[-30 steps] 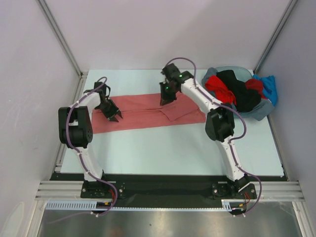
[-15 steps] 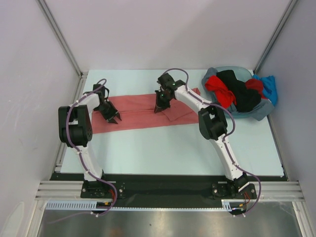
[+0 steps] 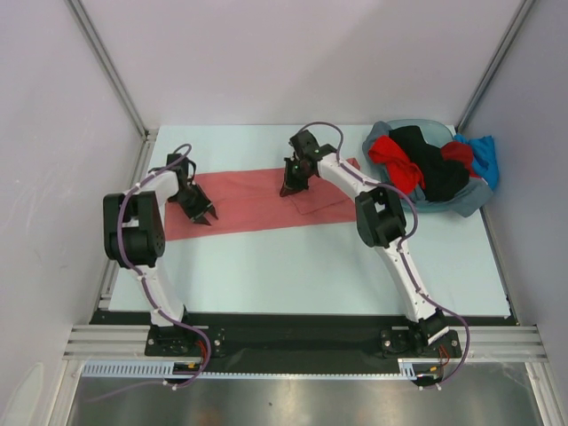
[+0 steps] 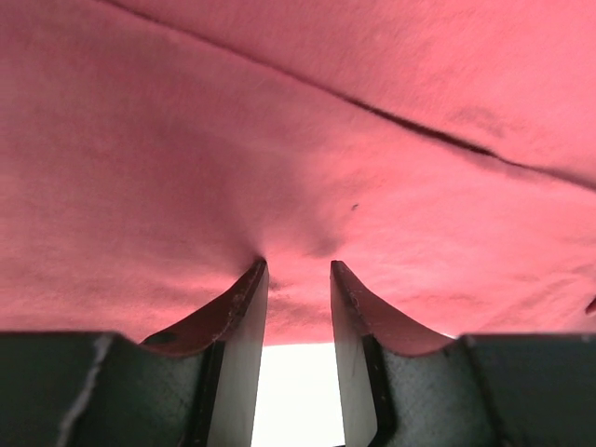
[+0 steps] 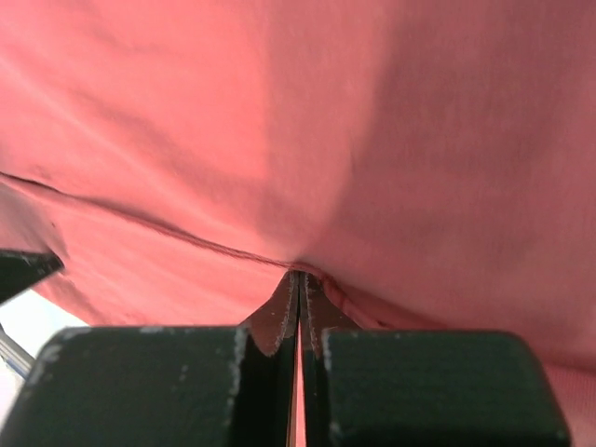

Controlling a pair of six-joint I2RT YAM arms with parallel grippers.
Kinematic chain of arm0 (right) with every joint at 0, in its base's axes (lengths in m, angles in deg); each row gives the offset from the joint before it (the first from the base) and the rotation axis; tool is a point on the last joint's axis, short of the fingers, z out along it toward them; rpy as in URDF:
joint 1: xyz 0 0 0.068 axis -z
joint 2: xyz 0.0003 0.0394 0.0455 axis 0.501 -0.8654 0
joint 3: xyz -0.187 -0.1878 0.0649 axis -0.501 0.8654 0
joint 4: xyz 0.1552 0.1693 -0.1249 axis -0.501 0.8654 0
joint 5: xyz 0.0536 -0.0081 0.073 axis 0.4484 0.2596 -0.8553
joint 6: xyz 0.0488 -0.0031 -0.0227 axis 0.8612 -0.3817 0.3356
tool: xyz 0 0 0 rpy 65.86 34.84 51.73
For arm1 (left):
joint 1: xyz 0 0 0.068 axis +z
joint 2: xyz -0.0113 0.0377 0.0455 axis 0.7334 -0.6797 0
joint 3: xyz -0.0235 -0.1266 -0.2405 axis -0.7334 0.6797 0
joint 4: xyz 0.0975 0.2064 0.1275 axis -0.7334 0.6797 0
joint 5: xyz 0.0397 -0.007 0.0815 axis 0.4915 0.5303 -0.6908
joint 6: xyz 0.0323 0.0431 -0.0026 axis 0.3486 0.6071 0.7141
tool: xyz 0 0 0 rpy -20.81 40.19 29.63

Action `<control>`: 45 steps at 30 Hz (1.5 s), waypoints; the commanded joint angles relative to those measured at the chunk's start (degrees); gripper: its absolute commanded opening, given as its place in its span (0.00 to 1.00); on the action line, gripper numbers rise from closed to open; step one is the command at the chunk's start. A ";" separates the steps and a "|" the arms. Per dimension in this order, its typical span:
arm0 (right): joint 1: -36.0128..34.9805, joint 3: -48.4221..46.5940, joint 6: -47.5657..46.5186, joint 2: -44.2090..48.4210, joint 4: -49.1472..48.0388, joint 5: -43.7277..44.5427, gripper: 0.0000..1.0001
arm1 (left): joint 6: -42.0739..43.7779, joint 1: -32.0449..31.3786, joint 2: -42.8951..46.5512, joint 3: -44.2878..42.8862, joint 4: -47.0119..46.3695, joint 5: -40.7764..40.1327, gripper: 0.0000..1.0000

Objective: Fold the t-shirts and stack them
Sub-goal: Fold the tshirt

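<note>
A plain salmon-red t-shirt [image 3: 248,206] lies spread flat across the middle of the table. My left gripper [image 3: 204,214] sits at its left end. In the left wrist view its jaws [image 4: 296,268] stand apart, tips pressing a dimple into the cloth [image 4: 279,140], with bare table showing between the fingers. My right gripper [image 3: 287,188] is at a seam inside the shirt's outline, near the middle. In the right wrist view it [image 5: 303,277] is shut, pinching a seam edge of the shirt [image 5: 372,121].
A grey-blue basin [image 3: 475,200] stands at the back right, heaped with a bright red shirt [image 3: 395,160], a black one [image 3: 435,169] and a blue one [image 3: 484,153] that hangs over its rim. Walls enclose the table on three sides.
The right gripper came down and a little left onto the seam near the shirt's middle and closed on the cloth. The left gripper stayed almost where it was, jaws unchanged.
</note>
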 commanded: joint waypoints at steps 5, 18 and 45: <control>0.53 -2.10 -1.39 -1.84 -0.61 0.76 0.00 | 2.08 1.85 5.00 1.31 2.51 -3.15 0.40; 2.99 -1.68 3.26 16.24 12.13 2.07 0.63 | 3.14 2.73 13.18 3.15 4.71 -5.62 0.53; 18.64 69.52 20.57 48.08 -26.61 9.36 0.94 | 2.43 2.82 15.29 5.00 4.26 -0.70 0.52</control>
